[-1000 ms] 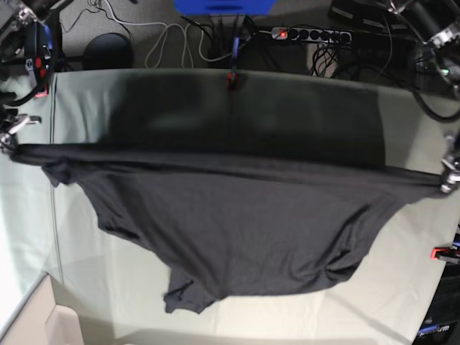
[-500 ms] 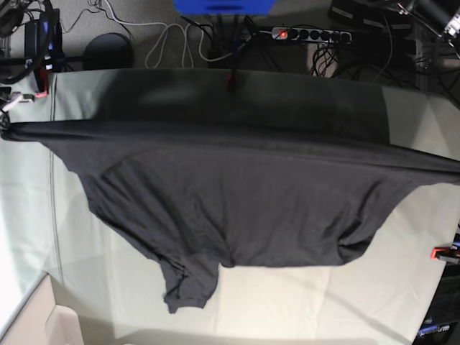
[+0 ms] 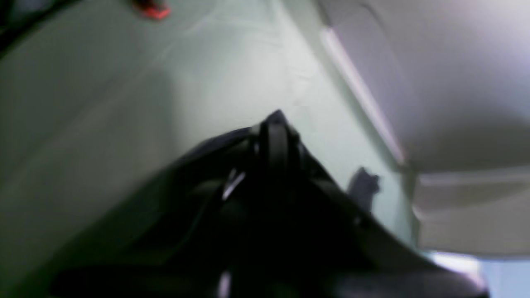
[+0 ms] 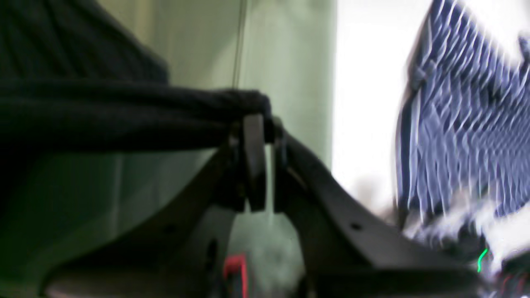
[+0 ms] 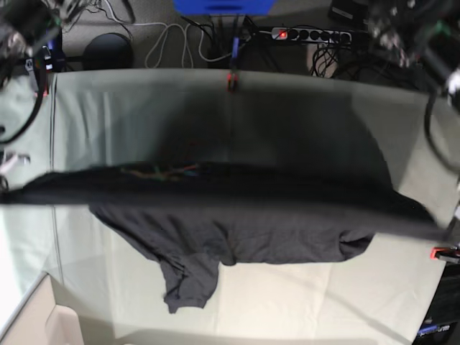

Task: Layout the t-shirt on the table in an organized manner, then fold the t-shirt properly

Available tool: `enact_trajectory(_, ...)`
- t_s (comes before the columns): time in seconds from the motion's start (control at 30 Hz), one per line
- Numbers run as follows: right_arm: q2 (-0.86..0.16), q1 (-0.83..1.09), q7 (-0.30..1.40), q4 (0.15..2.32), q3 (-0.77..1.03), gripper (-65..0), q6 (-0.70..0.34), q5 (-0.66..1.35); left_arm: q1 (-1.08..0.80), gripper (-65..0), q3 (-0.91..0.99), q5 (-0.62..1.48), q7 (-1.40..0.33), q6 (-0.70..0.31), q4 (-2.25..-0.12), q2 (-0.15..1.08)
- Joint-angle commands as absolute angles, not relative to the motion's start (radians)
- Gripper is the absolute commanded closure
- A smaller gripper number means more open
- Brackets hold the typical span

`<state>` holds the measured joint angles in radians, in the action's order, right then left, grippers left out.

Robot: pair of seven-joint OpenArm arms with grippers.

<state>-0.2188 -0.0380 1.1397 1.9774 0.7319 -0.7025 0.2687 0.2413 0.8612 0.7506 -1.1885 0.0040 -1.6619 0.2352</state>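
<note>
T-shirt [image 5: 237, 223] fabric hangs stretched across the middle of the table [image 5: 129, 115] in my base view, its upper edge pulled into a long band running from 9 o'clock to about 4 o'clock. Below that band the dark cloth drapes down onto the pale green cover, and one sleeve trails toward 7 o'clock. A few thin coloured lines of the print show on the band left of centre.

On the right wrist camera I see my right gripper [image 4: 265, 124] clenched on a bunched edge of the shirt, which runs off toward 9 o'clock as a thick dark roll. A small sliver of light shows lower down between the two fingers, but the tips pinch the cloth.

The left wrist view is badly blurred. My left gripper [image 3: 275, 124] reads as closed, with dark fabric massed around it, so I take it to be gripping the shirt as well, though the contact itself is hard to make out.

A red clamp [image 5: 231, 79] sits at 12 o'clock on the table edge, another [image 5: 442, 252] at 4 o'clock. A power strip [image 5: 309, 34] lies on the floor beyond.
</note>
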Motion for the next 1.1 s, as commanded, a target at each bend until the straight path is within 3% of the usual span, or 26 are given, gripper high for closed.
enact_trajectory(0.0, -0.252, -0.085, 1.115, 1.982, 0.711, 0.0, -0.698, 0.269, 0.302, -0.1, 0.846, 0.769, -1.162, 0.004, -1.652, 0.257)
enact_trajectory(0.2, -0.343, -0.375, 1.107, 1.796, 0.593, 0.0, -0.698, 0.271, 0.611, -0.1, 0.684, 0.607, -1.133, -0.002, -1.385, 0.251)
enact_trajectory(0.47, -0.437, -0.739, 1.102, 1.526, 0.552, 0.0, -0.698, 0.271, 0.949, -0.1, 0.386, 0.596, -0.920, -0.004, -1.063, 0.282)
enact_trajectory(0.63, -0.481, -0.906, 1.098, 1.437, 0.538, 0.0, -0.698, 0.272, 1.119, -0.1, 0.297, 0.604, -0.871, -0.004, -0.929, 0.286)
enact_trajectory(0.83, -0.498, -0.905, 1.104, 1.442, 0.539, 0.0, -0.698, 0.275, 1.142, -0.1, 0.295, 0.607, -0.878, -0.004, -0.941, 0.278)
enact_trajectory(1.07, -0.460, -0.680, 1.122, 1.586, 0.621, 0.0, -0.698, 0.277, 1.009, -0.1, 0.341, 0.719, -0.981, -0.004, -1.052, 0.337)
